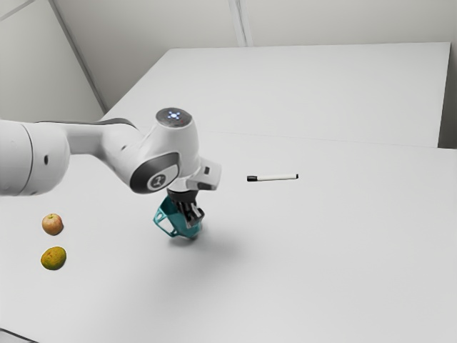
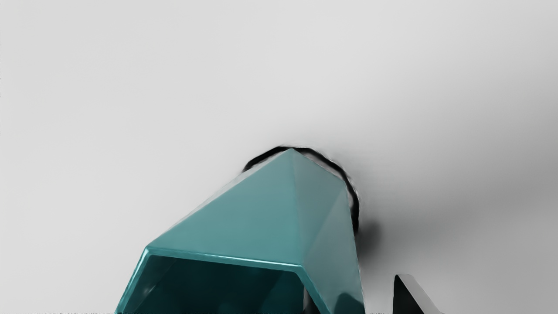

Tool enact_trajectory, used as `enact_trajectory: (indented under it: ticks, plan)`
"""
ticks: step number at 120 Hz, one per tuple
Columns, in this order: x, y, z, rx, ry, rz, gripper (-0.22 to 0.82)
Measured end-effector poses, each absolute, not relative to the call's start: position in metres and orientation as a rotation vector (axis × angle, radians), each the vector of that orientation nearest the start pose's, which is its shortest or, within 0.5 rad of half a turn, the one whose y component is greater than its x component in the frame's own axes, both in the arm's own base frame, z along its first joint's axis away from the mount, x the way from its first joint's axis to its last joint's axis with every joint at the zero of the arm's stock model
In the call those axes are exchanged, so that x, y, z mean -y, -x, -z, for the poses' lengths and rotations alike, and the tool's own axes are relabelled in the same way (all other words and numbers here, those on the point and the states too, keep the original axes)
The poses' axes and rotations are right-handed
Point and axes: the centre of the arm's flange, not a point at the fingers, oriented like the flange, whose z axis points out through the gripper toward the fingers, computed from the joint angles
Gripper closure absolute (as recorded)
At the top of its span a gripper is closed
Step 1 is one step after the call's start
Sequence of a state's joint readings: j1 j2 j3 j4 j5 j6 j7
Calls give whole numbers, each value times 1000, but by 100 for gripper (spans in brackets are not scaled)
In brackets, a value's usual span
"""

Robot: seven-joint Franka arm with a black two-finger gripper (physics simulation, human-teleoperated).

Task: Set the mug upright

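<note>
Mug [image 1: 176, 214] left of centre, exterior view, mouth toward tool [image 1: 195, 219]; fully upright or leaning, can't tell. Tool open, at mug's wall. Fits pre-grip or just-released; either way, go slow, avoid sideways knocks on rim.

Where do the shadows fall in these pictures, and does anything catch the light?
Exterior view: a soft, blurry-edged shadow spreads over the white table from beside the teal mug, toward the view's right; wrist view: a bright glint runs along the mug's rim, its inside looks dark, and grey shade blurs across the table.
</note>
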State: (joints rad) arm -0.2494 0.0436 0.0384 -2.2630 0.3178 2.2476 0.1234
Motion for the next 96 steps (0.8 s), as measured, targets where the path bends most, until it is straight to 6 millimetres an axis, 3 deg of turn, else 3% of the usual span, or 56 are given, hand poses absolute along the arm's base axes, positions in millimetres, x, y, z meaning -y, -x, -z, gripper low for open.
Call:
enact_trajectory:
  ticks: [28,61,73,85,96]
  plan:
    - [105,-510,-354,-762,2804,-36,27]
    - [125,-509,-391,-763,2836,51,17]
    - [128,-522,-426,-682,2930,100,14]
    - [125,-550,-492,-580,3023,199,8]
    - [113,-559,-539,-509,3081,238,6]
